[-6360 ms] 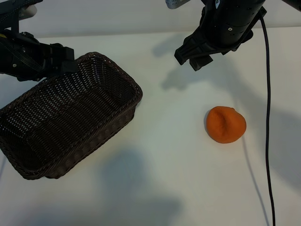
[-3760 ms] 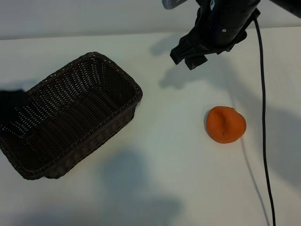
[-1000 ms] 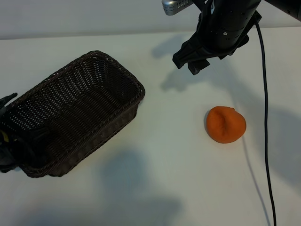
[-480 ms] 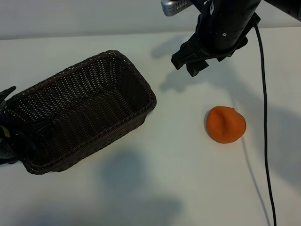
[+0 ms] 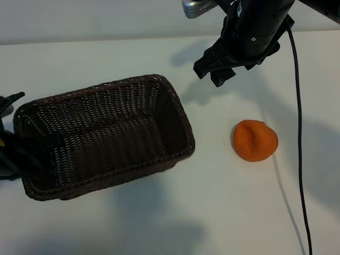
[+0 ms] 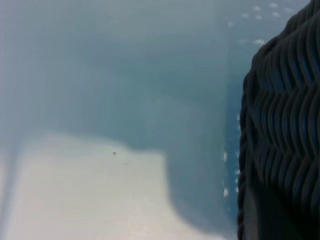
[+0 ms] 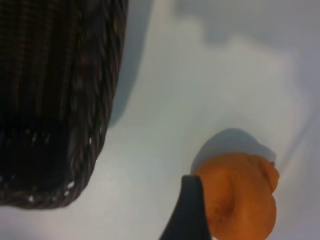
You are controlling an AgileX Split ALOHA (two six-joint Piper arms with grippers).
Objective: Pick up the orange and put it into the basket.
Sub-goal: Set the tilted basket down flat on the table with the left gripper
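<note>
Nearest, on the white table point(image 5: 175, 223), the basket point(image 5: 106, 183) lies at the left. The left gripper point(image 5: 18, 156) is at its short end: one dark finger shows inside the wicker wall and the rest outside, so the jaws look narrowed onto that wall, gripping it. A pinch on one end of a long basket is a weak hold. The wicker could slip or twist between the jaws, and the basket could swing or tip if it is moved fast, leaving its mouth turned away from the fruit. A little farther back and well apart to the right, the orange point(image 5: 255, 140) sits alone on the table, untouched and outside the basket. It is round and lumpy, so an off-centre squeeze could squirt it sideways or set it rolling toward the table edge. The black cable point(image 5: 300, 159) hangs just beside it and could brush it as the arm comes down. Farthest, the right gripper point(image 5: 215, 69) hovers above the table beyond the orange, its jaws spread wide and holding nothing. It has to shift over the fruit before descending, or one finger may land on top of it. Counted: one basket, one orange, one cable, two grippers.
</note>
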